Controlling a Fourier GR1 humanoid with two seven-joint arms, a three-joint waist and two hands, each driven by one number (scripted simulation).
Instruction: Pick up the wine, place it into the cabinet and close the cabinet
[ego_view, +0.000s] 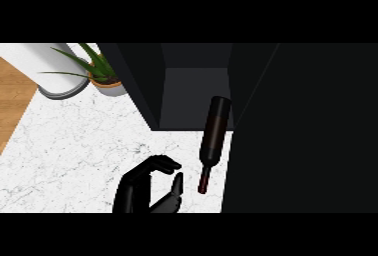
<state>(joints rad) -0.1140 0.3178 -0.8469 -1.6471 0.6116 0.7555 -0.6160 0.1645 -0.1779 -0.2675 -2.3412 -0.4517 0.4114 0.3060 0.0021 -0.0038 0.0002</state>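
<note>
Left of the bottle's neck, the robot's black left hand (148, 187) rises from the lower edge of the view over the white marble table (81, 145). Its fingers are curled inward at the top and its thumb stands straight up just beside the bottle's neck, yet they close on nothing; the hand holds no object and there is a narrow gap between thumb and glass. The right hand does not show anywhere.

The dark glass wine bottle (212, 135) lies lengthwise on the table, slightly tilted, with its reddish capped neck pointing toward the lower edge of the view and its wide base pointing away. The base end reaches over the front edge of the dark open cabinet (193, 85), so the upper part of the bottle overlaps the grey cabinet floor while the neck still lies over the marble. Right of the bottle, a broad dark panel (303, 130), seemingly the cabinet's door, runs along its whole length, touching or nearly touching it; which one cannot be told.

Far left of the bottle, beyond the cabinet's left wall, stands a green spiky plant in a round white pot (103, 75), and just beside that pot a white cylindrical object (52, 67) with a grey base. A strip of brown wooden surface (13, 100) shows at the table's left border.
</note>
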